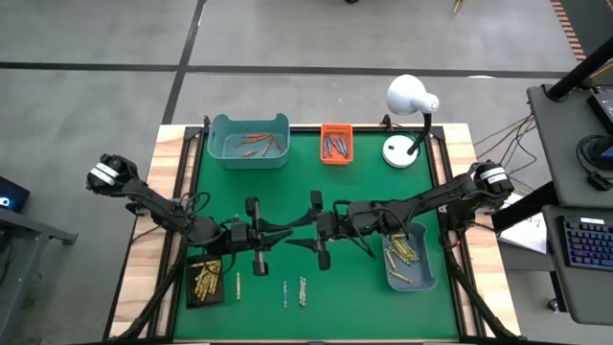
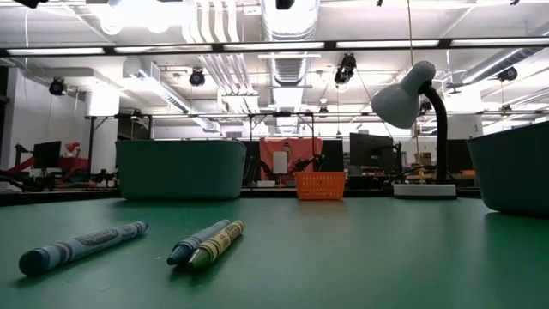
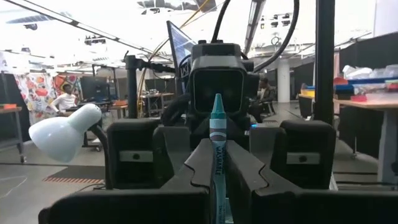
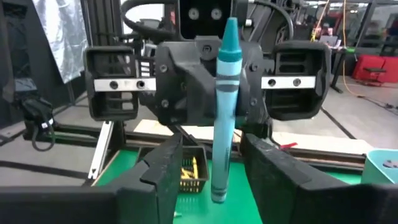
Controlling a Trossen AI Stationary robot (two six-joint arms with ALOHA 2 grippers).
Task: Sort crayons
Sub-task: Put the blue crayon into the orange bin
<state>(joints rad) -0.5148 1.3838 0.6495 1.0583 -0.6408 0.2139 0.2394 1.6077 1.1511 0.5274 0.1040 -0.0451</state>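
Observation:
A teal crayon (image 3: 217, 134) stands upright, tip up, between my two grippers, which face each other over the table's middle. My left gripper (image 3: 217, 165) is shut on it and shows in the high view (image 1: 290, 232). My right gripper (image 4: 212, 152) is open, with one finger on either side of the crayon's lower half (image 4: 222, 155) and a gap showing on both sides. Four loose crayons (image 1: 285, 293) lie on the green mat near the front edge; three of them also show in the low view (image 2: 210, 243). My left gripper pinches the teal crayon about its middle (image 3: 217, 177) between its two fingers. The fingers come level from the table's left side and lie across the crayon. The crayon stands upright with its tip up (image 4: 230, 28), lifted clear of the mat.
A teal bin (image 1: 222, 150) with orange-red crayons stands far left, and an orange basket (image 1: 335, 156) beside it. A black tray (image 1: 192, 297) of yellow crayons is front left, a teal bin (image 1: 424, 278) front right, and a white lamp (image 1: 410, 98) far right.

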